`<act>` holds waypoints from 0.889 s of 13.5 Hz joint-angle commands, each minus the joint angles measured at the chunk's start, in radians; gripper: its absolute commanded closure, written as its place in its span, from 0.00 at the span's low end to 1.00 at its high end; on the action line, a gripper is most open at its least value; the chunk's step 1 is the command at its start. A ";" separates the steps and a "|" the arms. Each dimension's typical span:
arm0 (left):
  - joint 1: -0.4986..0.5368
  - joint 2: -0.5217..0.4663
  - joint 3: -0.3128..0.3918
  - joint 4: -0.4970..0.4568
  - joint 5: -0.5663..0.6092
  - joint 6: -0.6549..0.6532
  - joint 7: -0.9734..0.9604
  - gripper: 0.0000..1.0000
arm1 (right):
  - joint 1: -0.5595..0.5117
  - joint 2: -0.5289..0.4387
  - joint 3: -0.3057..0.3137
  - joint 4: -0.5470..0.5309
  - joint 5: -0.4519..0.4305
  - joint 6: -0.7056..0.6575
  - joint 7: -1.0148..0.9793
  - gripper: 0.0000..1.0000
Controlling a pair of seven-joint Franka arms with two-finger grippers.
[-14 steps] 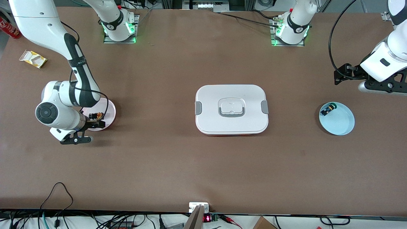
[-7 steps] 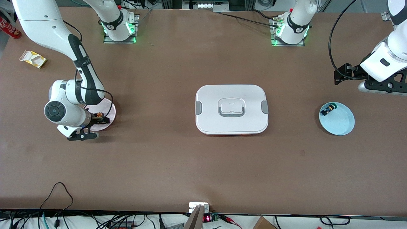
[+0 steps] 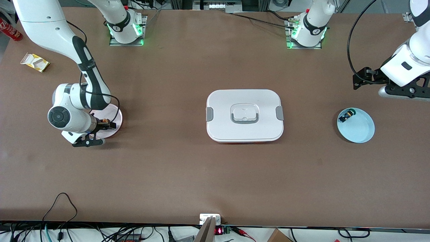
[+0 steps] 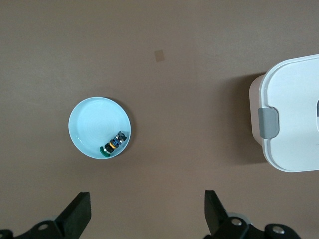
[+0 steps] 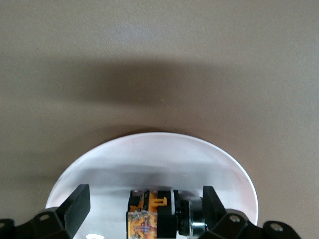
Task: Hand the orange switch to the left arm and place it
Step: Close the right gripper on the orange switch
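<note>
Right gripper [image 5: 144,209] low over the pale pink round plate [image 3: 114,116]
Its fingers spread around the small black orange-capped switch [image 5: 159,219]; left gripper [image 4: 147,209] waits released.

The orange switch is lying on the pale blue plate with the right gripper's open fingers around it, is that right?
Not quite: the orange switch lies on the pink plate, as the front view shows. The right gripper is indeed open around it. The pale blue plate holds the other switch.
</note>
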 commanded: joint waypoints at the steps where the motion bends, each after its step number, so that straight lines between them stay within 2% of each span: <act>1: -0.003 0.015 -0.001 0.031 0.025 -0.022 -0.008 0.00 | -0.013 -0.038 0.003 -0.045 -0.009 0.010 -0.021 0.00; 12: -0.003 0.015 -0.001 0.031 0.024 -0.022 -0.008 0.00 | -0.025 -0.033 0.003 -0.070 -0.008 0.011 -0.035 0.00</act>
